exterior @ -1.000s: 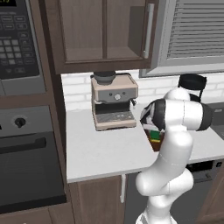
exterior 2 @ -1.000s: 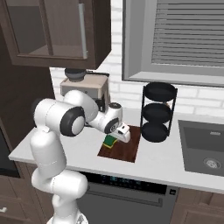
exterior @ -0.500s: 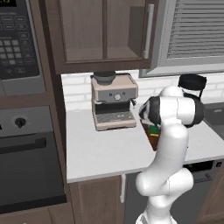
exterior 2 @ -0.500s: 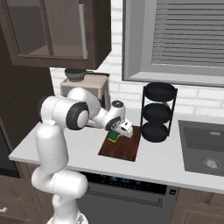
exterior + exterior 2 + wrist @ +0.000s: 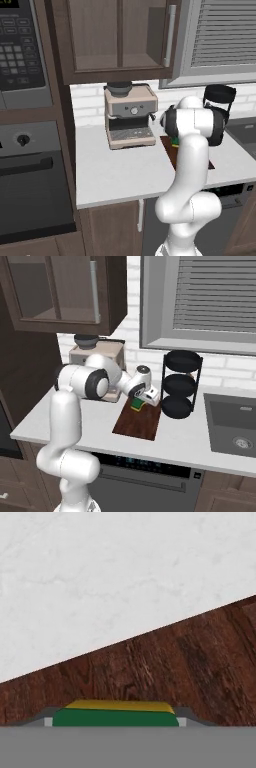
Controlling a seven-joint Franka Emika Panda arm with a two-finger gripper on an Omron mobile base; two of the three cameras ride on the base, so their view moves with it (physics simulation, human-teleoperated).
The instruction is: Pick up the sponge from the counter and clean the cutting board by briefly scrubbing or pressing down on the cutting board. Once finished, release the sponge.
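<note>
Change since earlier frame: hand (image 5: 143, 401) and sponge (image 5: 136, 404) have shifted from the middle of the cutting board (image 5: 138, 421) toward its far end; forearm is now drawn in closer to the coffee machine (image 5: 130, 115).
Hand state: clamped on the sponge, one dark fingertip (image 5: 46, 720) at each short end of the block, as the hand view shows.
Sponge position: over the far end of the cutting board, just beside the black three-tier rack (image 5: 181, 383); whether it touches the wood cannot be told.
Sponge orientation: in the hand view the green layer lies nearer the camera and the yellow layer lies beyond it, toward the board.
Cutting board position: flat on the bench (image 5: 196, 441), between the coffee machine on the left and the rack on the right, long side running near to far.
Bench: light grey-white slab; sink (image 5: 235, 425) set into it at the right.
Arm pose: elbow raised, forearm reaching right and down over the board in the right base view.
</note>
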